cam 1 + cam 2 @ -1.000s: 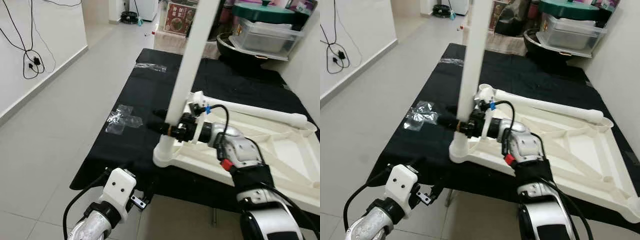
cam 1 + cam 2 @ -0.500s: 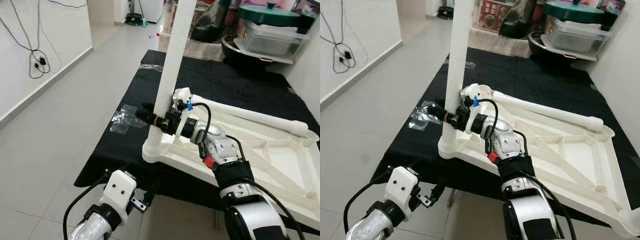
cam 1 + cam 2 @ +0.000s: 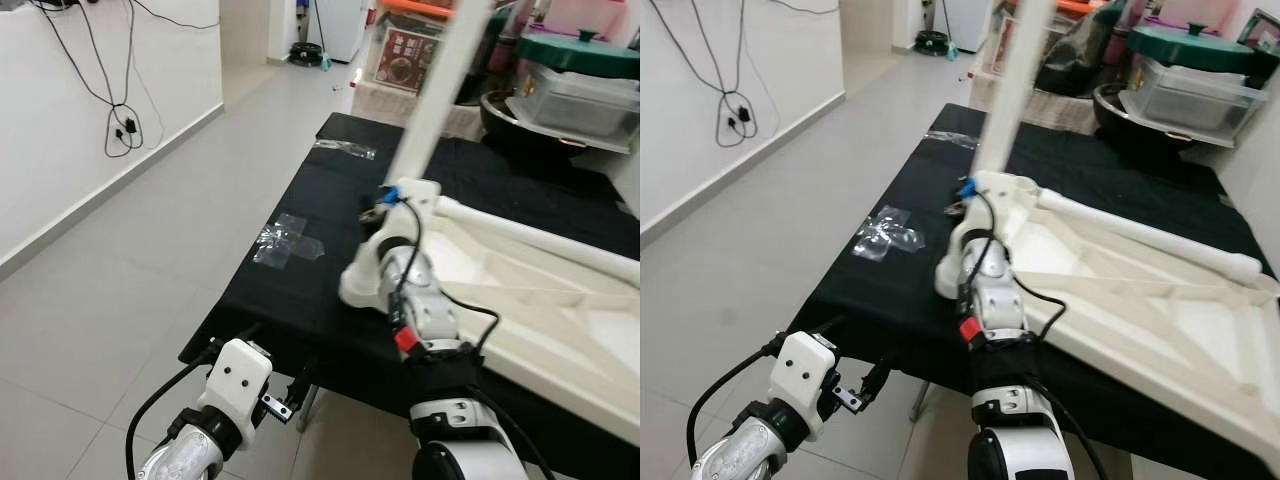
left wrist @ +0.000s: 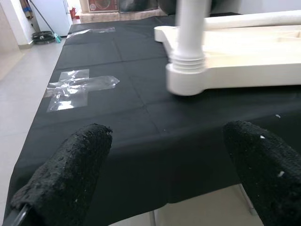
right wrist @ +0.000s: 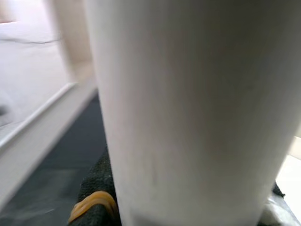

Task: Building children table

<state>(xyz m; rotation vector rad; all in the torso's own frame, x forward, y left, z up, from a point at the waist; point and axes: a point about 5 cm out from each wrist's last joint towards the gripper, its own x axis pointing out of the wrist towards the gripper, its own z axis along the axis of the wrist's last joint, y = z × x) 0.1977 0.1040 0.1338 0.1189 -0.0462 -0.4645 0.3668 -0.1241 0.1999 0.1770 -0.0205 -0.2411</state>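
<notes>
Where grey tiles (image 3: 130, 260) spread, black-clothed table (image 3: 300, 290)

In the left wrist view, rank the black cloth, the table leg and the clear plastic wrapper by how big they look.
1. Black cloth, largest.
2. Table leg and clear plastic wrapper look alike; the leg runs out of the picture, so unsure.

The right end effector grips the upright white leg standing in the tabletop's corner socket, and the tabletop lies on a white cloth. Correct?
Not quite: the cloth is black, as the left eye view shows. The right end effector does grip the upright white leg at the tabletop corner.
</notes>
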